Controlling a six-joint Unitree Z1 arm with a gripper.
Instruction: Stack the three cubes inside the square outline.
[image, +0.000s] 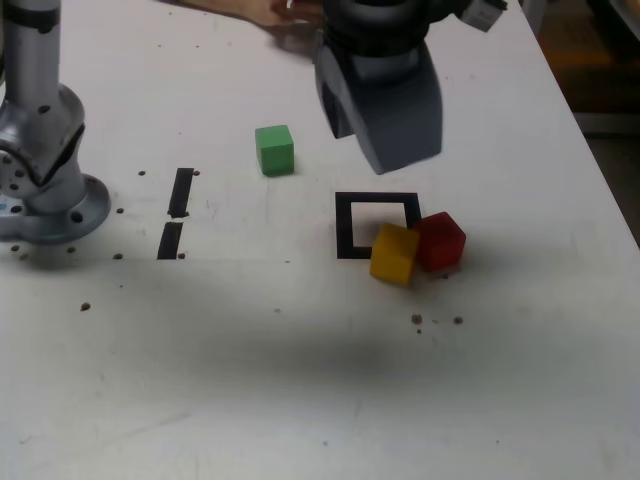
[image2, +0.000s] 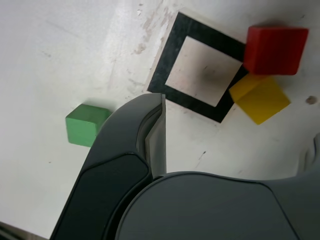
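White laminate, scuffed and dotted with small dark specks, makes up the desk, and its near stretch lies bare. A little farther in sit the yellow cube and the red cube, touching each other at the corner of the square outline on the exterior view's right; the yellow one overlaps the black tape there, while the red one sits just outside it, so neither is properly in the square and nothing is stacked yet. Level with them, toward the exterior view's left, are two short black tape strips, and beyond those the arm's metal base is bolted down. The green cube stands alone, farther back than the outline and to its left in that view, well apart from the other two. Above and behind the outline hangs the claw, empty, its jaws spread wide; the wrist view shows one dark jaw reaching toward the gap between the green cube and the outline. My guess is that it is held high and wide so it can drop over a cube, though which one I cannot tell. At the far edge, part of a person's hand rests on the desk.
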